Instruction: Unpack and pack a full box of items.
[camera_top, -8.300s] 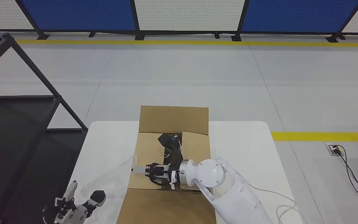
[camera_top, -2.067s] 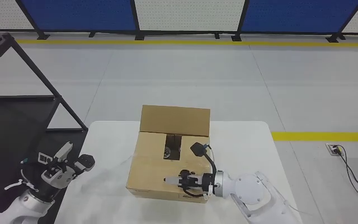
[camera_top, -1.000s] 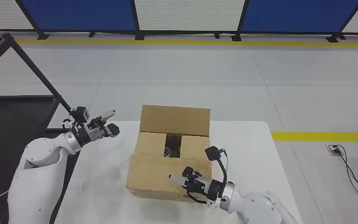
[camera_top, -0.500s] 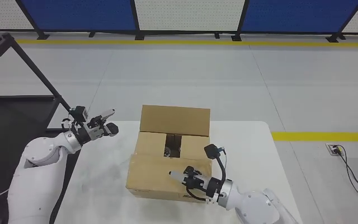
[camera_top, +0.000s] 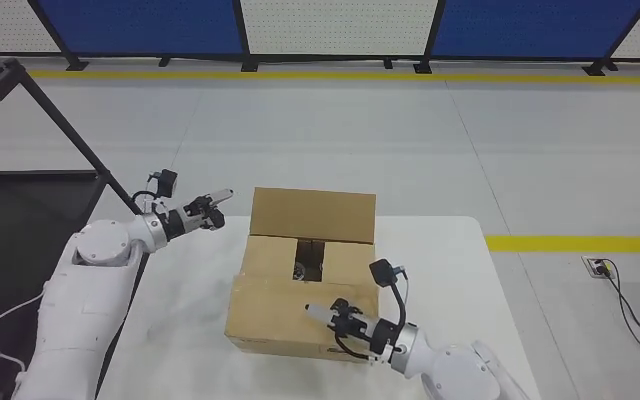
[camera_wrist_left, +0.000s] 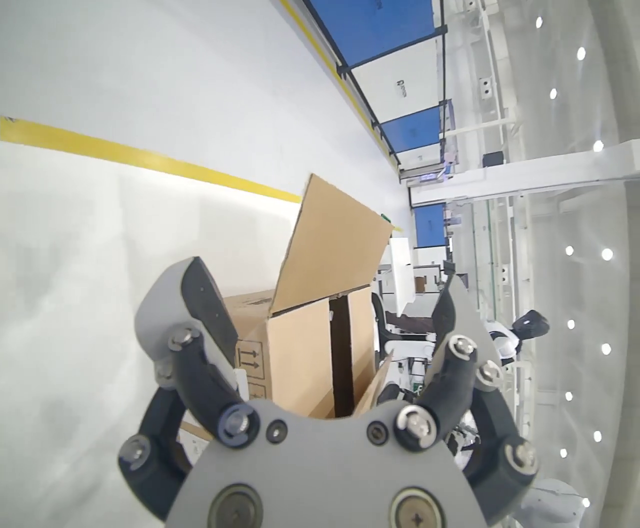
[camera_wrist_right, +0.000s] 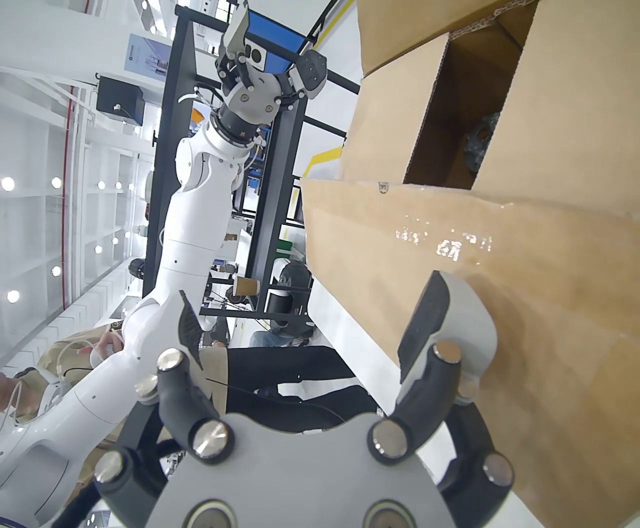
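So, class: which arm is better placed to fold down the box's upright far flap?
Left, probably. The left gripper hovers open beside the upright far flap. The right gripper is at the near flap, across the box.

Pale floor (camera_top: 330, 140) with yellow lines (camera_top: 330, 74), blue and white partition panels (camera_top: 140, 25), black rack (camera_top: 70, 135).

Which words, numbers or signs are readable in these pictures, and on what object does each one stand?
No text reads clearly enough to quote.
Brown cardboard box, side wall: boxed pair of arrows, no legible words.
Box's near flap: small round stamp, too small to read.
White wall panel: small logo, blurred.
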